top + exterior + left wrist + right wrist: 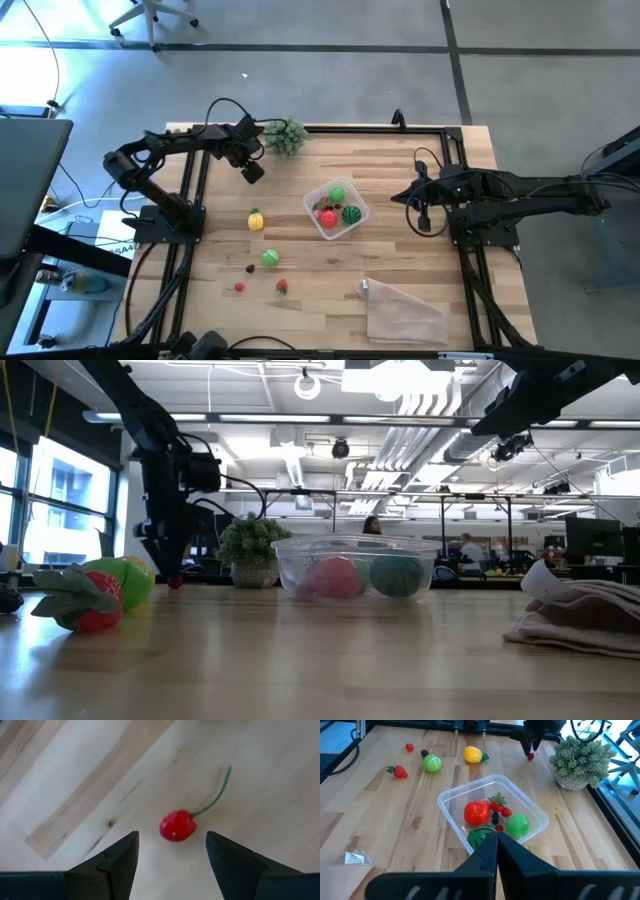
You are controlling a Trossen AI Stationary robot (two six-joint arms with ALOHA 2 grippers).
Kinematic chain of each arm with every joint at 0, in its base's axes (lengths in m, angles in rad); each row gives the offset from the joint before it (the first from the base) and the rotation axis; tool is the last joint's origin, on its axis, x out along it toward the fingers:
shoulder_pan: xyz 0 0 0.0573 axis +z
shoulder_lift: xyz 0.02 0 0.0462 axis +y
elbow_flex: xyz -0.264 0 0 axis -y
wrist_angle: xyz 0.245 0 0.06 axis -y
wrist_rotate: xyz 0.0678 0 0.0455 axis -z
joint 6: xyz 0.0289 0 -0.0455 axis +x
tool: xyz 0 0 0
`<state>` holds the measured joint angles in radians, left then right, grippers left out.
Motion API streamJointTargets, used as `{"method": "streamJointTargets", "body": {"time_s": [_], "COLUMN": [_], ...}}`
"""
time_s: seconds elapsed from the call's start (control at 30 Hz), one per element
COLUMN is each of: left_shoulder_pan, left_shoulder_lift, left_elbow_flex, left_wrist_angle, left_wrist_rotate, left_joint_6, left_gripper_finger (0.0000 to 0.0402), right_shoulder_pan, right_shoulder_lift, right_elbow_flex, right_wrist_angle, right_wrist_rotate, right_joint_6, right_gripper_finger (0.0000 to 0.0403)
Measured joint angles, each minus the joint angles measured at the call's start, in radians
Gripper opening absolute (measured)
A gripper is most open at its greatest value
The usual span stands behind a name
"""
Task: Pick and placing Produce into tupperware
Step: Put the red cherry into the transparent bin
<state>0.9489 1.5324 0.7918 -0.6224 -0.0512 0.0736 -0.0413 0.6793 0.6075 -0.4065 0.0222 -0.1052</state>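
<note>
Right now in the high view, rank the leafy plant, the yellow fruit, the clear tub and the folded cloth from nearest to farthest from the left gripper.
1. Bushy grey-green leafy plant, just beside the left gripper at the table's far edge.
2. Yellow toy fruit, nearer the front.
3. Clear plastic tub, mid-table, toward the right arm.
4. Folded pinkish-beige cloth, front right corner.
</note>
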Motion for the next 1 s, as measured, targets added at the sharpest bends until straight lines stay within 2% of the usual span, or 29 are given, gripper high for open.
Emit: {"method": "streamJointTargets", "body": {"time_s": [0.6,1.0], "left_shoulder_pan": [-0.020,-0.033], "left_shoulder_lift": [0.028,0.054], "left_elbow_flex": [0.000,0.002], "left_wrist_angle": [0.043,0.054], "left_wrist_rotate": [0.014,-0.021], "left_joint_6": [-0.054,-0.082], "left_gripper_finger": [0.0220,0.0220], "right_shoulder_pan": [0.000,0.000], "right_shoulder_lift": [0.000,0.000], "right_elbow_flex": [0.000,0.000], "right_wrist_angle": [0.000,0.000], "right_wrist_rotate": [0.000,0.000], "right_joint_6": [0.000,0.000], "right_gripper_finger": [0.0000,0.0000]}}
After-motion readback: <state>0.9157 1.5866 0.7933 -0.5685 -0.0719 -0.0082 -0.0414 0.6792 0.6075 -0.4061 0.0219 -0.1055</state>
